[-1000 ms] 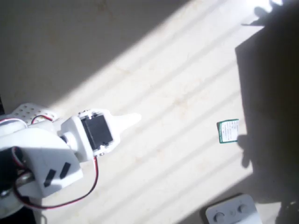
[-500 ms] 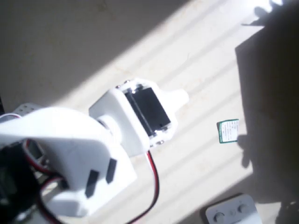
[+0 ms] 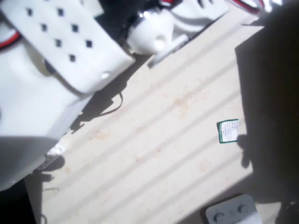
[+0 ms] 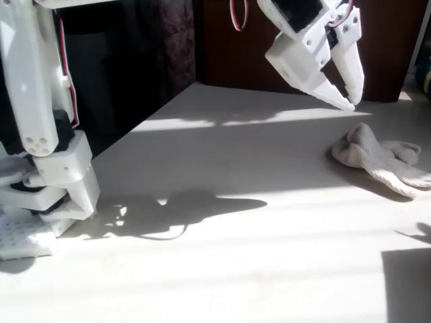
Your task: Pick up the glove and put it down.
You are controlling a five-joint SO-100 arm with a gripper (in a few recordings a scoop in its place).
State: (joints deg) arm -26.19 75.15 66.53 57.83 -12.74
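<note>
Fixed view: hovering above and just left of the glove (image 4: 378, 159) lying on the table (image 4: 222, 269), gripper (image 4: 351, 101) shut, holding nothing; needing lowering squarely over its bulk.

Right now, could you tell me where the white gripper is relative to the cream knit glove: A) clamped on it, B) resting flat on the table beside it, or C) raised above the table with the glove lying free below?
C: in the fixed view the white gripper hangs in the air, fingers slightly apart and empty, while the cream knit glove lies on the table.
</note>
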